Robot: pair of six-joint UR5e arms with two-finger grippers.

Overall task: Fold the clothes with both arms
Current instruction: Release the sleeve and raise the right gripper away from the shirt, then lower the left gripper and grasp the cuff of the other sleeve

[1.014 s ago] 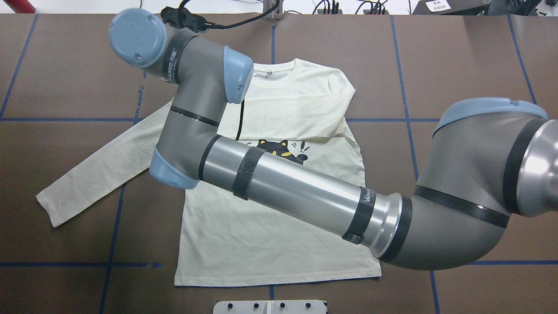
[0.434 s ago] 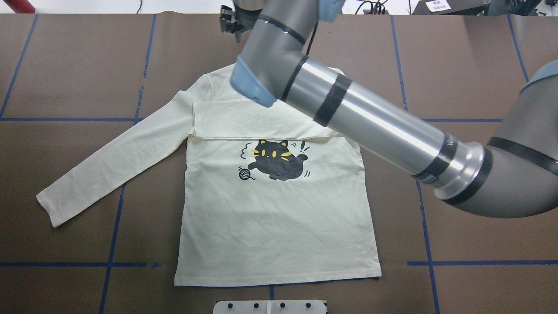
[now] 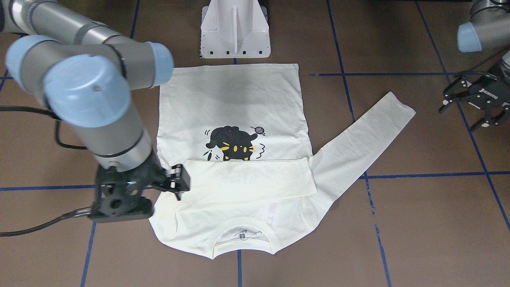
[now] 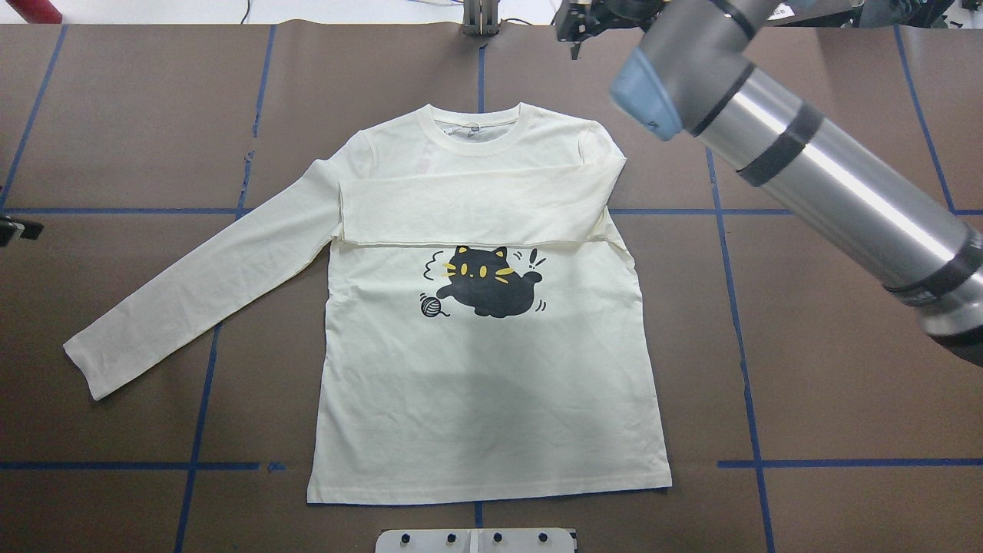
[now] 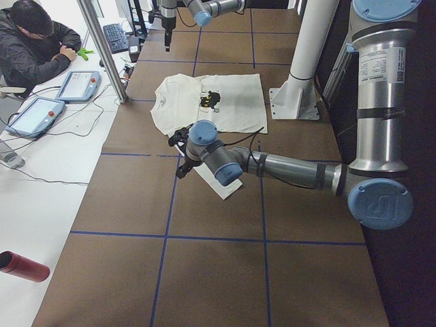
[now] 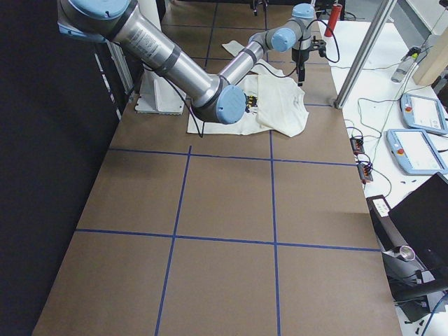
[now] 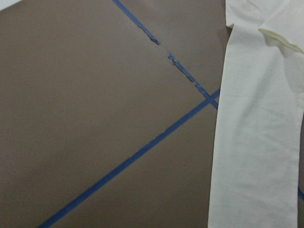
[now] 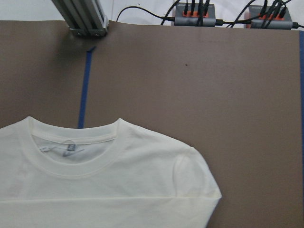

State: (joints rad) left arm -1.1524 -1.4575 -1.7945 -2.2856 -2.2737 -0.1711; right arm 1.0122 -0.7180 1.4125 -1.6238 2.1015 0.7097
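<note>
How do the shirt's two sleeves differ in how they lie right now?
The sleeve on the robot's right is folded level across the chest, resting on the shirt body just above the cat print. The sleeve on the robot's left stretches out diagonally, unfolded, on the table. The first lies within the shirt's outline; the second reaches well beyond it. Both are plain cream and lie flat.
</note>
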